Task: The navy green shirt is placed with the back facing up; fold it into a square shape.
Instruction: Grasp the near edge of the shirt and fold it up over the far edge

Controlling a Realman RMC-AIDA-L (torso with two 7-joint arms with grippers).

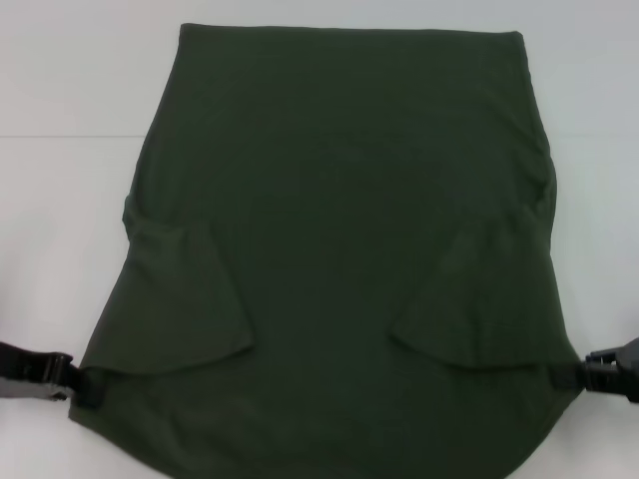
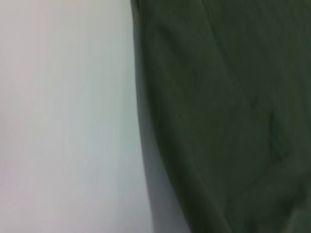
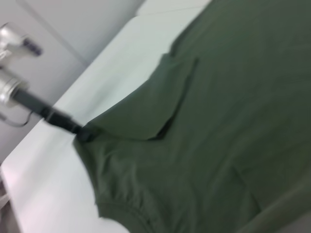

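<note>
**Green shirt pinched at both near shoulders on a white tabletop**

Head view: the navy green shirt [image 1: 339, 249] lies plain side up on a pale white tabletop [image 1: 70, 200], hem at the far side, both short sleeves folded inward onto the body. The left gripper [image 1: 80, 384] and the right gripper [image 1: 567, 375] each have their jaws pinching the cloth at a near corner.

Left wrist view: dark green fabric [image 2: 228, 116] fills one side; bare, matte white tabletop [image 2: 63, 116] fills the other.

Right wrist view: the shirt [image 3: 228, 121] spreads across the tabletop [image 3: 53, 160], its neckline visible; the left gripper [image 3: 80, 132] grips a near corner. A light grey wall [image 3: 82, 24] stands beyond the tabletop's edge.
</note>
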